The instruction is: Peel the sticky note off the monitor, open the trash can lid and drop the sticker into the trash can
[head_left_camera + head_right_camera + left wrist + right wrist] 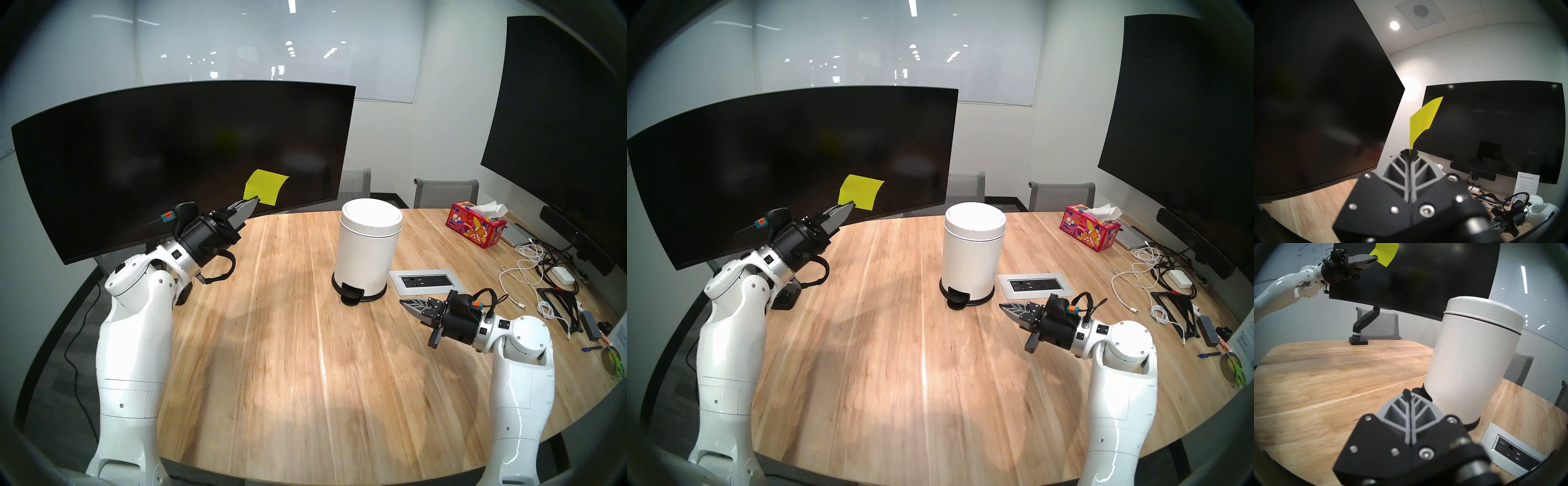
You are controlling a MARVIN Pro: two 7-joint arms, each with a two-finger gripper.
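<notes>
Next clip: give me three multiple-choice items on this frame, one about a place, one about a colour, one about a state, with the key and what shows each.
1. Where does the trash can stand?
A. on the wooden table
B. on the floor
C. on a chair

2. What colour is the sticky note?
A. pink
B. yellow-green
C. white

3. How is the trash can lid?
A. open
B. removed
C. closed

Key: 1 A, its black base ring rests on the table beside the outlet panel. 2 B, bright yellow-green against the dark monitor, pinched at one corner by the left tool. 3 C, the lid sits flat on the bin; the right tool is shut and apart from it.
</notes>
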